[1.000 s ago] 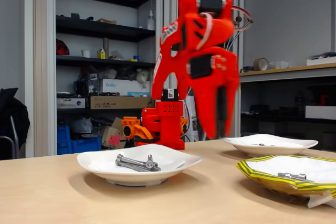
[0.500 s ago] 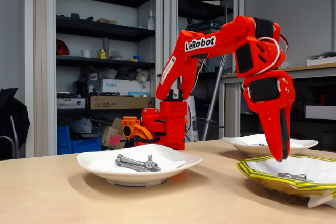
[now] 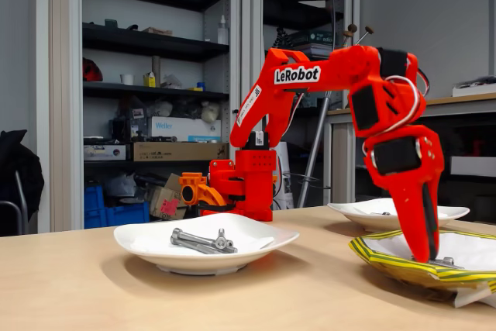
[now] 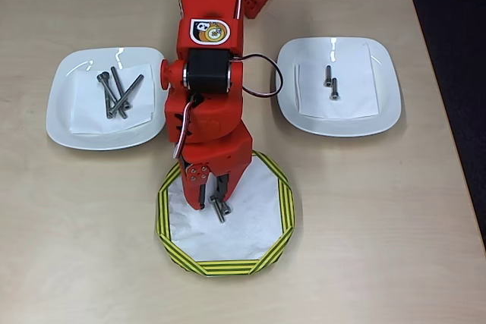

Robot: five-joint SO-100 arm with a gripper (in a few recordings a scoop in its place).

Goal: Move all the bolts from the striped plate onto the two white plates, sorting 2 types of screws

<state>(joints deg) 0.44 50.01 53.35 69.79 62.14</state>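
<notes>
Orange gripper low over striped plate, lower centre of overhead view, fingers slightly apart astride a bolt, its upper end hidden beneath them. Long bolts on left white plate, two short ones on right plate. Bare tabletop all around.

Seen from overhead, the striped plate lies at 6 o'clock, two white plates at 10 and 2.

Gripper at lower right, tips down inside striped plate beside a bolt; finger gap not discernible.
</notes>
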